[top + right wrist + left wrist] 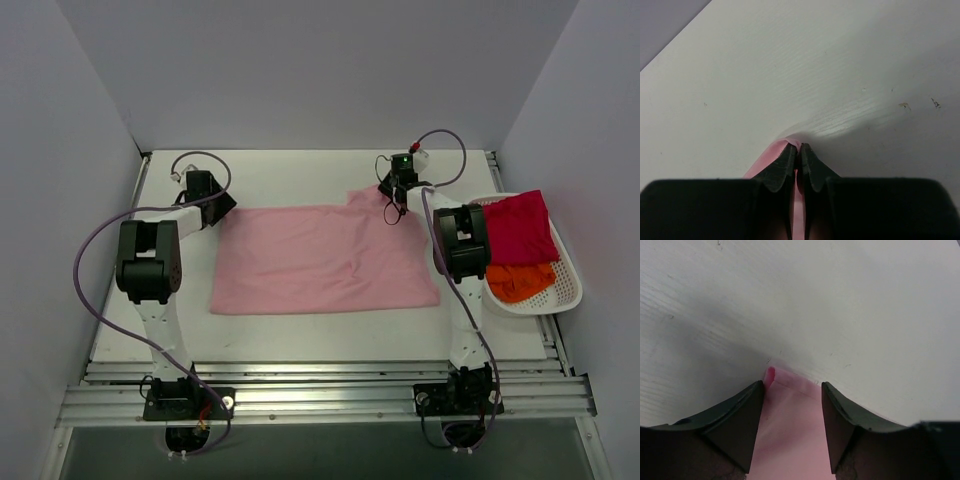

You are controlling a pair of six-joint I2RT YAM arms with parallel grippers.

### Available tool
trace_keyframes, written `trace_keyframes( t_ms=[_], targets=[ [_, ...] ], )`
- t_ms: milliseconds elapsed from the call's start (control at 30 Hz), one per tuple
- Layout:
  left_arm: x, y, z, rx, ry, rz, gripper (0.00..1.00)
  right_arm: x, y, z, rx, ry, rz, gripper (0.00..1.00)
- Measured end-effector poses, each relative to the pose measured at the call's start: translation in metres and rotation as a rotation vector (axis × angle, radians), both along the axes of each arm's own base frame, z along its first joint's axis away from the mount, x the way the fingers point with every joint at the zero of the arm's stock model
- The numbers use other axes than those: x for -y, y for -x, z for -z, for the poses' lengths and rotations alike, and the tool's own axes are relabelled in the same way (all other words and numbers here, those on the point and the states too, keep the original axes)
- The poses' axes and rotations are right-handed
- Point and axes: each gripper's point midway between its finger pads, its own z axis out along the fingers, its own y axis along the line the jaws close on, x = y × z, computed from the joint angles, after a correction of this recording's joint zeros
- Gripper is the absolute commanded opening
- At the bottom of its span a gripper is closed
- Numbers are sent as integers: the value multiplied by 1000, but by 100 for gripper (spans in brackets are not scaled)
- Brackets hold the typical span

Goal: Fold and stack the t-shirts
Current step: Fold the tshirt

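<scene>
Pink t-shirt (320, 262) lies flat on the table (300, 175). Right tool (800, 149) pinches its far right corner; left tool (792, 390) gapes, straddling the far left corner. Cloth's light and limp, so grip corners and expect sag.

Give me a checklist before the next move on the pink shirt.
1. Right fingers shut on the pink t-shirt at its far right corner: ok.
2. Left fingers straddle the far left corner: ok.
3. Left fingers closed on cloth: not ok, open.
4. Shirt flat on table: ok.
5. Basket apart from the shirt: ok.
6. Both cloth layers gripped: cannot tell.
</scene>
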Motion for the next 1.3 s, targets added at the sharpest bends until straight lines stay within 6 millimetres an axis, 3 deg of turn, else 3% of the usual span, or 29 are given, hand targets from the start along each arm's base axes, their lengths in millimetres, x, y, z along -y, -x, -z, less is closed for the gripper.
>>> trace_keyframes(
  t_ms=[100,267,367,400,500,867,1167,1300],
  targets=[
    [2,-3,2,1,3,5,54,0,0,0,3,0,0,0],
    [3,-2,7,-17,10,-1,28,0,0,0,3,-1,1,0],
    [3,-3,9,-25,15,-7,22,0,0,0,4,-1,1,0],
    [3,-3,9,-26,17,-9,13,0,0,0,5,-1,1,0],
    [3,-2,10,-33,22,-13,3,0,-1,0,11,-2,1,0],
    [3,0,7,-43,11,-3,2,6,24,-11,-13,7,1,0],
    [2,8,-34,28,-8,21,2,12,36,-67,64,5,10,0],
    [4,18,-50,60,-12,34,2,13,49,-83,77,14,12,0]
  ],
)
